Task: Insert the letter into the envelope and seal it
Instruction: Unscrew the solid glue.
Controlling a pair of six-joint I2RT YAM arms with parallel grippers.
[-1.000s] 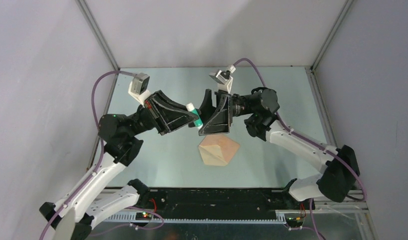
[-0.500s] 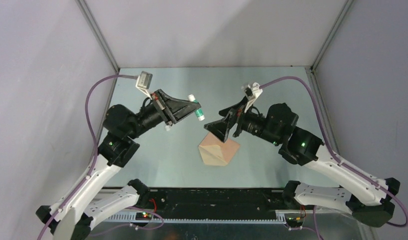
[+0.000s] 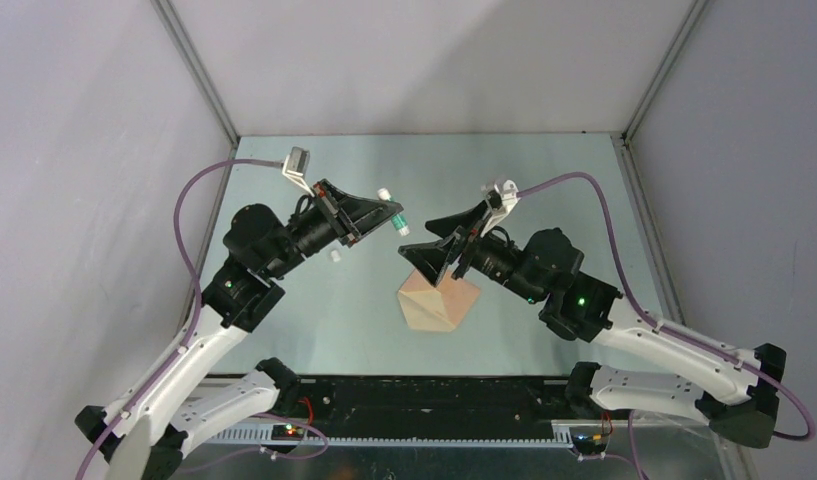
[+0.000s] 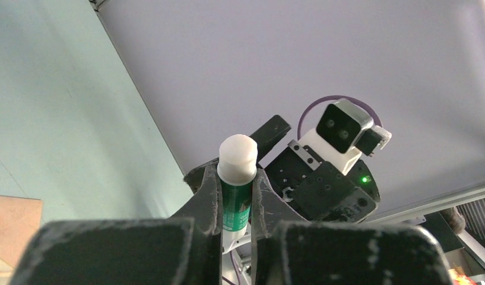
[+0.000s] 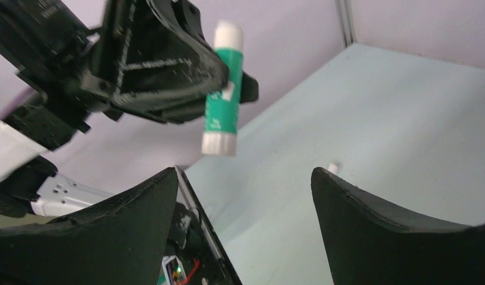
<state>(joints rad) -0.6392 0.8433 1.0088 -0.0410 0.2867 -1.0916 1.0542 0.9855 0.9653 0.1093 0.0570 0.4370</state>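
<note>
My left gripper is shut on a green glue stick with white ends, held in the air above the table. In the left wrist view the stick stands upright between the fingers. The right gripper hangs open and empty just right of the stick, a gap apart; its wrist view shows the stick ahead and above its spread jaws. The tan envelope lies on the table under the right gripper, flap open. I cannot make out the letter as a separate sheet.
A small white piece lies on the table left of the envelope, also visible as a speck in the right wrist view. Grey walls with metal corner posts enclose the pale green table. A corner of the envelope shows low left.
The right gripper let go of the glue stick's end, opened and drew back to the right and down. The left gripper tilted up with the stick still in it.
</note>
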